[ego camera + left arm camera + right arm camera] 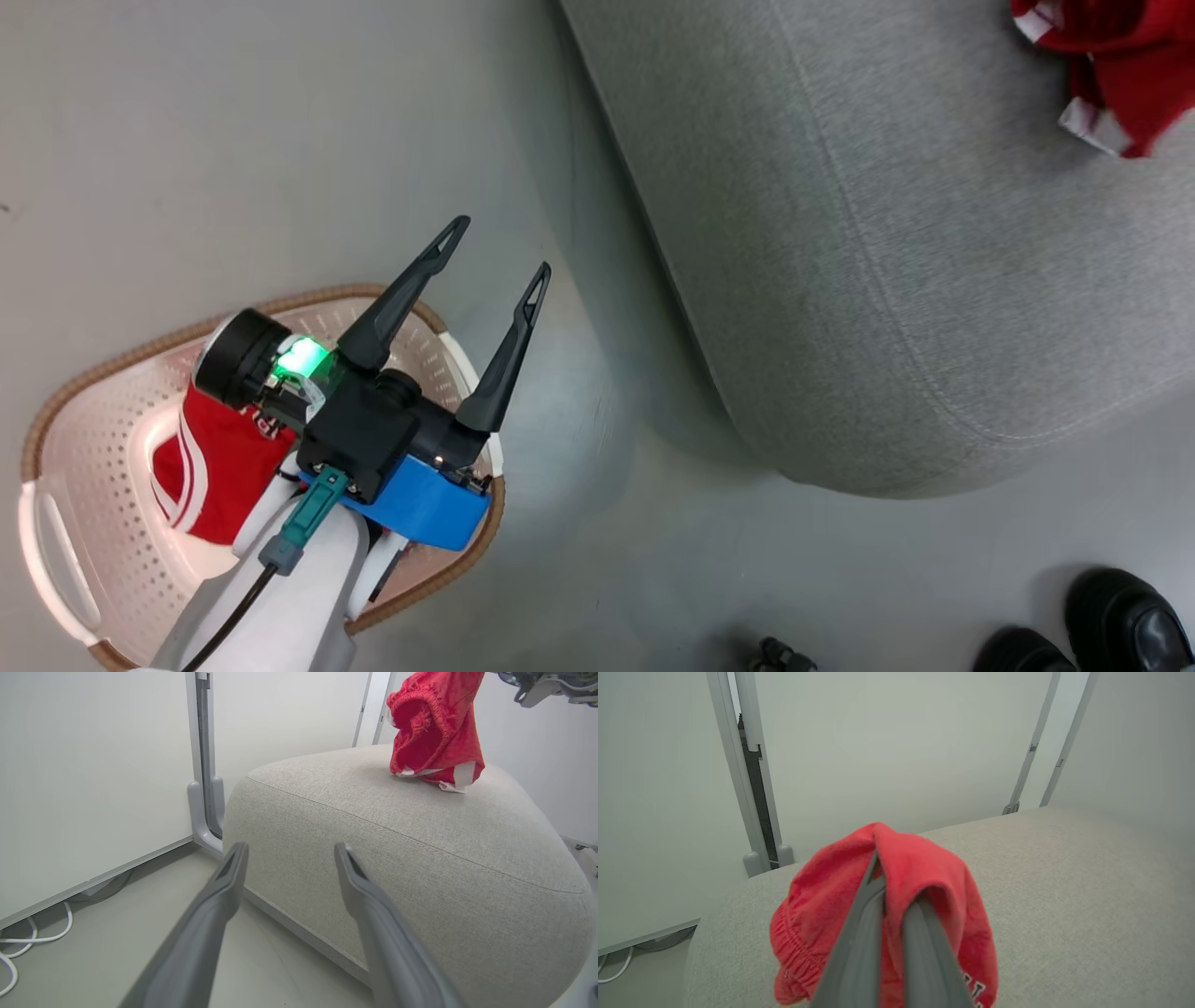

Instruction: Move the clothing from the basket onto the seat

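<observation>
Our right gripper (896, 896) pinches one red jersey (817, 905), upper right, over the seat (1064, 882); let go near the rounded edge, it may slide off. Our left gripper (499, 247) gapes empty above the basket (56, 560), lower left, where the other jersey (210, 467) lies.

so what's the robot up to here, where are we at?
The right gripper is shut on one red jersey, holding it over the grey seat, its lower edge seemingly touching the cushion. The left gripper is open and empty above the basket, where a second red jersey lies. A person's black shoes stand nearby. One garment nearly delivered, one to go.
</observation>
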### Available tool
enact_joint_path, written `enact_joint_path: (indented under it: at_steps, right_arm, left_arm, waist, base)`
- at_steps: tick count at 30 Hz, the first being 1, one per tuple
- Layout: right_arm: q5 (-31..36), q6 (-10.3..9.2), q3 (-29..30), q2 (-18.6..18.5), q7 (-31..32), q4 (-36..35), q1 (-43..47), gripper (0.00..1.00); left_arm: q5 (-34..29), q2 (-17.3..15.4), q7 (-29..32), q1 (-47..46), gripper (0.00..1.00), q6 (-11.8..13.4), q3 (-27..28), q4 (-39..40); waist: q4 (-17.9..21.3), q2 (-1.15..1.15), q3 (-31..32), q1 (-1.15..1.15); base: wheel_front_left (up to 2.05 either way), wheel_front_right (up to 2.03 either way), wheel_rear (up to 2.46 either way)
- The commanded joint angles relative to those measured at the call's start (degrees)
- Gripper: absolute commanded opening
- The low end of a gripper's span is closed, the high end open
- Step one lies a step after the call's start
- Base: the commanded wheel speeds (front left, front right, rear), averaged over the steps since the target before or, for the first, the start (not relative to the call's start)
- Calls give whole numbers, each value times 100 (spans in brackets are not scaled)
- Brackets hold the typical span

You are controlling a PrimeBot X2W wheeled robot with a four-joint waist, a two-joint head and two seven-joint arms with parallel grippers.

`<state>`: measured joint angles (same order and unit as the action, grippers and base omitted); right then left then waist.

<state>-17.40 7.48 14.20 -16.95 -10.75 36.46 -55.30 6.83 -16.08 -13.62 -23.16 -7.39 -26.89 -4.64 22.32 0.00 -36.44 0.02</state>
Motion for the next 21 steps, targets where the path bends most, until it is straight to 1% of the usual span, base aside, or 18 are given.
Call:
enact_joint_path:
  at_steps: [1,9,13,21]
  right_arm:
    - [59,3,22,10,-68,145,-115,0]
    - [341,3,262,142,-299,945,-150,0]
    - [430,3,398,147,-369,1306,-196,0]
    - [551,3,423,91,-436,1581,-336,0]
  left_arm:
    - [-12,-50,14,-117,100,3,-40,144]
    - [22,-242,38,-67,100,0,-74,348]
    - [54,-268,56,-90,100,5,-82,355]
    - [110,-231,28,-162,100,29,-124,264]
  waist:
    - [-66,0,-301,-2]
    - [-71,0,-478,-2]
    - [-102,0,-489,-2]
    - [-157,0,-413,-2]
  base:
    - [0,0,0]
    - [0,0,0]
    - [0,0,0]
    - [0,0,0]
